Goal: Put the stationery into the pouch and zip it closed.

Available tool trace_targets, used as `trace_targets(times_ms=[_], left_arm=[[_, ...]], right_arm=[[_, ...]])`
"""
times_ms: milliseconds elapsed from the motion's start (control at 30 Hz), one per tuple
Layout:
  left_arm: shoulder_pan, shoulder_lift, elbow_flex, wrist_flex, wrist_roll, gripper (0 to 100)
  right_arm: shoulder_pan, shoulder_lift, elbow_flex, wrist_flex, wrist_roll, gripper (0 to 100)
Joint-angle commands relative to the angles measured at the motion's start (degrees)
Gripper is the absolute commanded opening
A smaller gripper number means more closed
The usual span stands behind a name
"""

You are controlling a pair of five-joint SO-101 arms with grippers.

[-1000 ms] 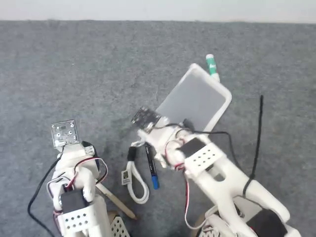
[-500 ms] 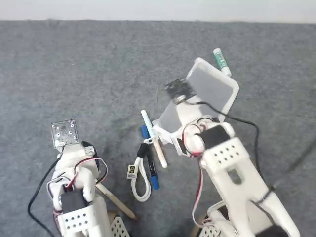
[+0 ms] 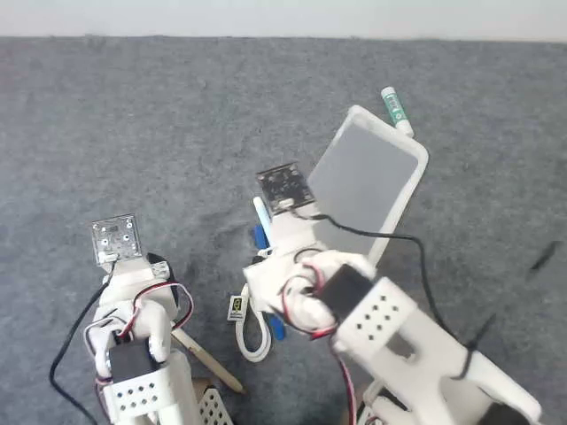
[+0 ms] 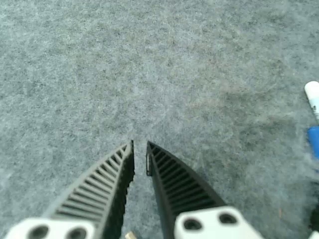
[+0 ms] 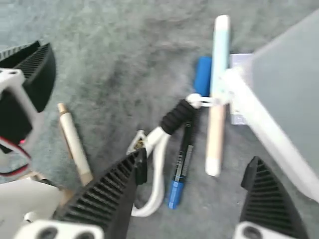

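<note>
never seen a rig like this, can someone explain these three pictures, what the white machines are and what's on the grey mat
These are two white robot arms on a grey carpeted surface. The overhead picture shows the left arm and, beside a translucent pouch, the right arm. The other two come from a camera on each wrist, looking past black jaws. The left jaws are almost closed, empty. The right jaws are open, empty, over a black pen, a pale pen and a white cord; a beige pen lies by the left arm. A green-labelled white tube lies at the pouch's far corner.
</note>
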Motion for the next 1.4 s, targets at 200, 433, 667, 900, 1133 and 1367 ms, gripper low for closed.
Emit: trace_targets(times_ms=[200,433,667,900,1133,1367], left_arm=[[-0.09,-1.05,-0.84,-1.23,0.26,4],[-0.09,-1.05,-0.84,-1.23,0.26,4],[-0.09,-1.05,-0.84,-1.14,0.26,4],[-0.09,-1.05,-0.84,-1.14,0.26,4],[-0.09,-1.05,-0.84,-1.14,0.26,4],[-0.09,-0.97,-0.84,-1.14,0.26,4]], right_arm=[[-2.07,16.48,-2.11,-14.2,-1.23,28.7],[-1.89,25.71,-9.85,-12.26,-6.59,28.6],[-1.89,33.01,-12.31,-13.58,-6.95,28.5],[-1.89,36.0,-13.1,-13.58,-7.03,28.5],[-1.63,36.44,-13.19,-13.49,-7.03,23.2],[0.75,36.18,-13.19,-13.41,-6.59,11.3]])
